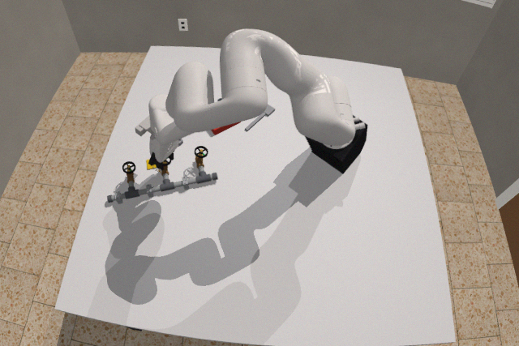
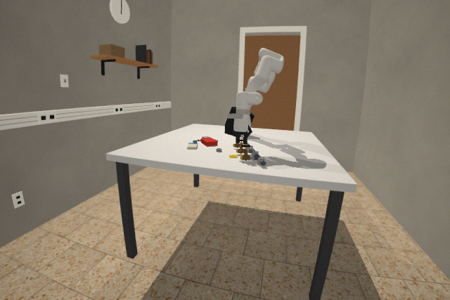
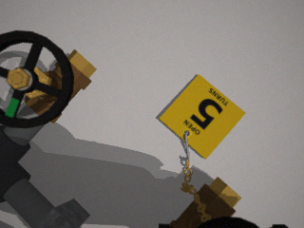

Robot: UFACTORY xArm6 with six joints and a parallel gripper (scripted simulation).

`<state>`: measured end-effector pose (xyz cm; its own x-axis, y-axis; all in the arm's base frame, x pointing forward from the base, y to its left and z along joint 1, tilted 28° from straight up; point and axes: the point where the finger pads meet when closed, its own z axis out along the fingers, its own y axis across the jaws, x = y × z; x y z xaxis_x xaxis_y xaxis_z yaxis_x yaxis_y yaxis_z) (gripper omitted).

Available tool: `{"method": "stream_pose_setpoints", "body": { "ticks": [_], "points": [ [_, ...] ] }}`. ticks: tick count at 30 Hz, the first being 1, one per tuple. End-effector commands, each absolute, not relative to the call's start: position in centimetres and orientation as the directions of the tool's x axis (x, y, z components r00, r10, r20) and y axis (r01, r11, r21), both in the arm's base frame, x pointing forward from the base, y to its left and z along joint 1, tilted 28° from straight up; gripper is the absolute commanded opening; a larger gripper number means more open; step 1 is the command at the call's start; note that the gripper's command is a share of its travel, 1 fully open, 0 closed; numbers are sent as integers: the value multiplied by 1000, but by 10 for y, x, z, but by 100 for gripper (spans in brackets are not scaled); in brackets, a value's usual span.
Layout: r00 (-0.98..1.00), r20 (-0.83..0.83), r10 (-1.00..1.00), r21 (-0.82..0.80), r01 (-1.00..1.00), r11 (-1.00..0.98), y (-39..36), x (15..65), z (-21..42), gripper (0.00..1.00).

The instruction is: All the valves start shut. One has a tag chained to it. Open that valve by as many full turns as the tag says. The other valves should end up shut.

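Observation:
Three brass valves with black handwheels stand on a grey pipe (image 1: 163,187) near the table's left side. A yellow tag (image 3: 201,115) reading "OPEN 5 TURNS" lies flat on the table. It is chained to the middle valve (image 3: 213,204). The tag also shows in the top view (image 1: 149,164). My gripper (image 1: 161,160) stands straight above the middle valve and is shut on its handwheel, which the fingers hide. The left valve's wheel (image 1: 126,163) and the right valve's wheel (image 1: 204,148) are free. A neighbouring wheel with a green mark (image 3: 24,78) shows in the wrist view.
A red box (image 2: 209,141), a small blue-and-white block (image 2: 192,145) and a grey nut (image 2: 219,150) lie on the table behind the valves. A grey bar (image 1: 259,117) lies under the arm. The arm's black base (image 1: 337,147) sits to the right.

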<state>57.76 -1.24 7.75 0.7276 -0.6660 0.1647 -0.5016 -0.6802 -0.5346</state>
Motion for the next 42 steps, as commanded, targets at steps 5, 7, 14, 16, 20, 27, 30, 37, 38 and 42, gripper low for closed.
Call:
{"method": "stream_pose_setpoints", "body": {
  "ticks": [5,7,14,16,20,27,30,37,38,42],
  "points": [
    [854,400,-332,-439,-140,-887,-13,579,79,0],
    [866,438,-243,-395,-58,-917,-13,579,79,0],
    [832,543,116,-199,261,-945,-13,579,79,0],
    [800,559,217,-138,347,-927,-13,579,79,0],
    [715,581,389,-29,496,-868,-13,579,79,0],
    [524,558,643,156,695,-702,-13,579,79,0],
    [409,534,740,240,766,-597,-13,579,79,0],
    [238,494,837,348,828,-440,-13,579,79,0],
    [224,488,844,356,832,-427,-13,579,79,0],
    [188,472,861,376,840,-390,-13,579,79,0]
  ]
}}
